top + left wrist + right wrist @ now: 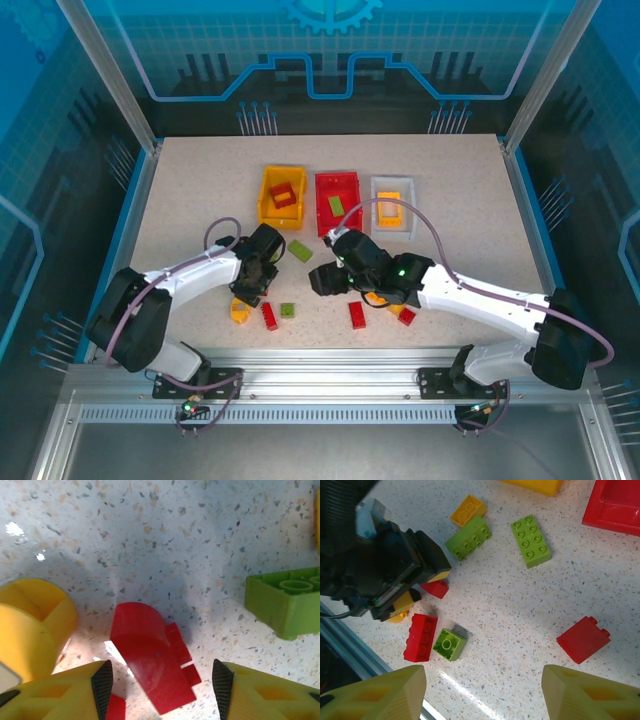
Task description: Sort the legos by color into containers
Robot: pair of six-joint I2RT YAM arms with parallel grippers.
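- The left fingers (pixel 102 685) stand apart, straddling a curved red lego (pixel 150 655) that lies on the surface (pixel 150 540).
- The yellow bin (pixel 263 200), red bin (pixel 320 205) and white bin (pixel 377 210) stand in a row behind, each holding a brick.
- The right fingers (pixel 380 695) are apart and empty above scattered legos.

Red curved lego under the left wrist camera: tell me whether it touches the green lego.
Apart. The left wrist view shows a strip of bare speckled table between the red curved lego and the green lego to its right.
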